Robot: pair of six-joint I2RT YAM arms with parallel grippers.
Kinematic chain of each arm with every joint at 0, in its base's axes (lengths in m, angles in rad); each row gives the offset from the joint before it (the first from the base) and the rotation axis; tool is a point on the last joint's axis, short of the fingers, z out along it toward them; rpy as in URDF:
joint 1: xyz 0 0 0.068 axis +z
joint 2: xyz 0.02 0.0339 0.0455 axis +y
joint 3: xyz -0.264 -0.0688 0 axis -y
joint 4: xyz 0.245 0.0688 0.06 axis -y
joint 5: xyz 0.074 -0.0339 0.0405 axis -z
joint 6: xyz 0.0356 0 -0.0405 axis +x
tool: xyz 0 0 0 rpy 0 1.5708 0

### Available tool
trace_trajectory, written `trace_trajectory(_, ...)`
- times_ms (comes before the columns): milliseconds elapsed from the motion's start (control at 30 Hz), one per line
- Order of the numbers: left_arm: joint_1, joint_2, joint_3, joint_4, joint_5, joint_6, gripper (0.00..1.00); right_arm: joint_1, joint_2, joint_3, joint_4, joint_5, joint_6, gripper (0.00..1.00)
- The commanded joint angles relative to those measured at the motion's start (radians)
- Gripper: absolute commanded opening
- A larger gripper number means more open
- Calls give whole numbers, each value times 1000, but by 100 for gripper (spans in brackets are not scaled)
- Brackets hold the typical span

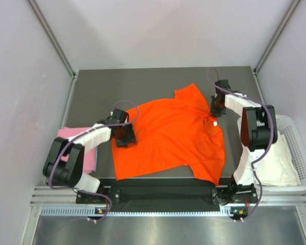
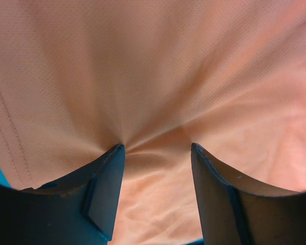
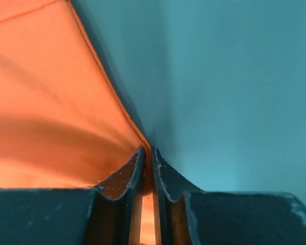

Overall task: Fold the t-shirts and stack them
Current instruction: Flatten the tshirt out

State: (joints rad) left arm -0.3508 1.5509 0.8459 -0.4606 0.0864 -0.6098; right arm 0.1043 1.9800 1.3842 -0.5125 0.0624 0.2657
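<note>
While the right gripper (image 3: 147, 151) pinches the far right edge of the orange-red t-shirt (image 1: 168, 138), probably to lift a fold, the left gripper (image 2: 158, 148) moves with spread jaws at its left side.

A: Orange-red t-shirt (image 1: 168, 138)?
B: Cloth, fine pinhole knit, matt, stitched hem.
A: Table (image 1: 142, 81)?
B: Smooth, matt grey.
A: Right gripper (image 3: 147, 151)?
B: Dark plastic, scuffed, dull. Basket (image 1: 298, 145) is white plastic lattice. Pink t-shirt (image 1: 73, 133) is soft matt cloth.
</note>
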Motion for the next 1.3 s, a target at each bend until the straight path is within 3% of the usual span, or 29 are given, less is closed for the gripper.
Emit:
trace_trajectory(0, -51, -128, -174, -133, 58, -68, 60, 8, -162, -125, 25, 53, -11, 11)
trace_trajectory(133, -106, -285, -193, -127, 84, -97, 64, 9, -231, -160, 37, 73, -45, 18)
trace_trajectory(267, -96, -301, -4, -159, 18, -103, 72, 5, -224, -85, 43, 50, -30, 22)
trace_trajectory(400, -70, -169, 214, -96, -1, -97, 74, 20, -123, 53, 34, -4, 9, 36)
trace_trajectory(633, 36, 92, 511, -105, 165, -62, 67, 86, 152, 421, 31, -55, -13, 60)
trace_trajectory(767, 49, 104, 518, -89, 183, -22, 67, 124, 249, 582, 37, -33, -17, 61)
trace_trajectory(933, 55, 126, 487, -47, 257, -21, 65, 189, 361, 725, 72, 105, -89, 65)
trace_trajectory(1033, 56, 133, 472, -36, 276, -28, 64, 215, 425, 807, 33, 181, -108, 62)
trace_trajectory(1133, 65, 138, 475, -36, 268, -24, 64, 222, 450, 813, 29, 218, -112, 56)
trace_trajectory(1267, 87, 147, 490, -72, 245, -1, 63, 225, 470, 808, 20, 246, -135, 57)
